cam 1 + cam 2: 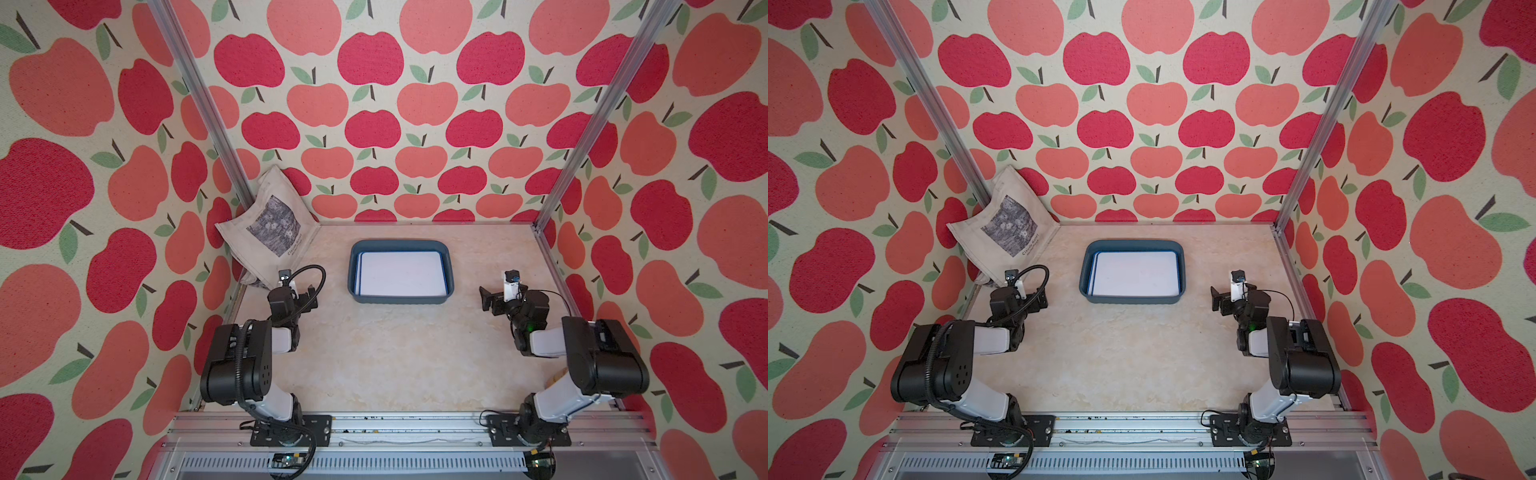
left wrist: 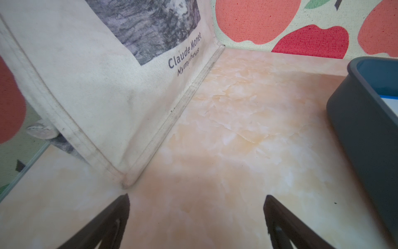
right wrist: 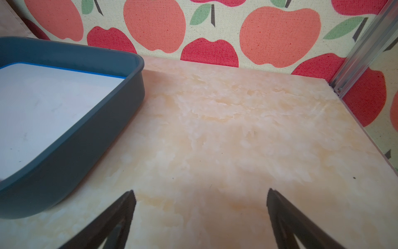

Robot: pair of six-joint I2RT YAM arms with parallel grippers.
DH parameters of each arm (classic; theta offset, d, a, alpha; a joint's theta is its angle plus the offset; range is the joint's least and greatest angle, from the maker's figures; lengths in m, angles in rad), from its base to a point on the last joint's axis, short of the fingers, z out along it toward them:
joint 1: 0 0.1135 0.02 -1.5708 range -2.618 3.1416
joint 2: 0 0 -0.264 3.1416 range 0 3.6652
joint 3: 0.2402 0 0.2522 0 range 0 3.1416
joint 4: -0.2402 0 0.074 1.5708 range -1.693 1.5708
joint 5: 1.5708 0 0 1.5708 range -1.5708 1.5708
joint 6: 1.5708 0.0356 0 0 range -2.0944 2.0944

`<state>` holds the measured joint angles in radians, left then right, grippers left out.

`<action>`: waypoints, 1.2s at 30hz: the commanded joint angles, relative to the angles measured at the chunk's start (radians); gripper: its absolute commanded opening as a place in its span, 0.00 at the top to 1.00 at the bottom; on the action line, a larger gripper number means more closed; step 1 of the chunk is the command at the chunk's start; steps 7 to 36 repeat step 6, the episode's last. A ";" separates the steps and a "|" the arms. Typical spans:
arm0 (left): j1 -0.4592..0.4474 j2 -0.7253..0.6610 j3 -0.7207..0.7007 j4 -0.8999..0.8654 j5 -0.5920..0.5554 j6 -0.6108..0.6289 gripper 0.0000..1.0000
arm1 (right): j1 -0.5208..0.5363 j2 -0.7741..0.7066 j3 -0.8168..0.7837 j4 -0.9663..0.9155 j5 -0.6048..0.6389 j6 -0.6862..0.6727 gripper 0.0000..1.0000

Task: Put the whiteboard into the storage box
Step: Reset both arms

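**Holdings on the table: board in tray, both my grippers bare**

Nearest: my left gripper point(image 1: 311, 291) and my right gripper point(image 1: 485, 297), one at each side of the beige marbled tabletop point(image 1: 395, 357). In each wrist view the two dark fingers stand spread wide with bare table between them. Nothing is gripped and nothing is touched.

Middle: one shallow dark teal-blue plastic storage box point(image 1: 400, 300), rectangular with rounded corners and a flared rim. It sits flat on the table, between my two grippers and a little beyond them, apart from both.

Inside it: one flat white rectangular whiteboard with a thin blue frame point(image 1: 402, 272). It lies face up on the box floor and nearly fills it. A doubled blue line on one short side may be a second board beneath; the top views are too coarse for me to tell.

Far left corner: one beige canvas tote bag with a grey printed picture point(image 1: 266, 224), leaning against the apple-patterned wall point(image 1: 374, 124), well apart from the box.
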<state>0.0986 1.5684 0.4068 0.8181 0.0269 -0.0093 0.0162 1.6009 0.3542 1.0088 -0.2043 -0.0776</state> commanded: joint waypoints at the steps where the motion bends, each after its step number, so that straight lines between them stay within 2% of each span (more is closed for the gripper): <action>1: -0.004 0.004 0.010 -0.004 0.003 -0.004 0.01 | -0.009 -0.015 -0.008 0.014 -0.020 0.000 0.01; 36: -0.004 0.003 0.011 -0.004 0.004 -0.004 0.00 | -0.009 -0.016 -0.012 0.020 -0.019 -0.001 0.01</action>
